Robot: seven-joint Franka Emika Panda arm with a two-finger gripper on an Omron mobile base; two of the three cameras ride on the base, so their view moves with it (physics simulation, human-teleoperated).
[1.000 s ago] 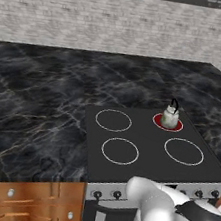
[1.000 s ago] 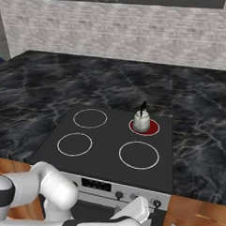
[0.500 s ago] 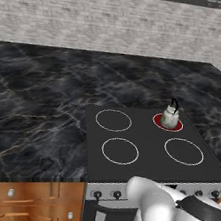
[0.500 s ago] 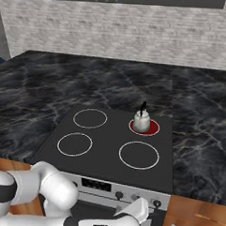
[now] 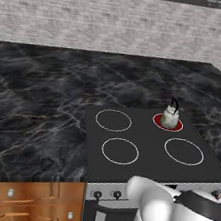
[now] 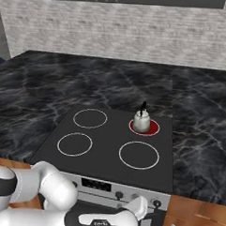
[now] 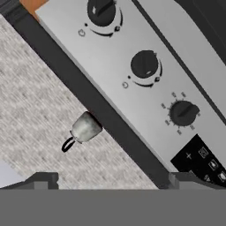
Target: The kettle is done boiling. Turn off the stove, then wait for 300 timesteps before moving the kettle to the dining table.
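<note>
Claw (image 7: 112,176) in hand view: two dark tips spread wide apart, empty, facing steel panel with three black knobs (image 7: 144,65). Risk: wrong knob turned, burner stays lit.

Left base view: kettle (image 5: 170,116) upright on glowing red rear-right burner (image 5: 177,126) of stove (image 5: 147,144); four rings, one kettle.

Right base view: dark marble counter (image 6: 45,92) surrounds stove; arm low at front panel.

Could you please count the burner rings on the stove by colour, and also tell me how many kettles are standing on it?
White-outlined, unlit burner rings: 3, for example the front one on the stove.
Red, glowing burner rings: 1, under the kettle.
Kettles: 1.
Total: 4 burner rings and 1 kettle, 5 things.
</note>
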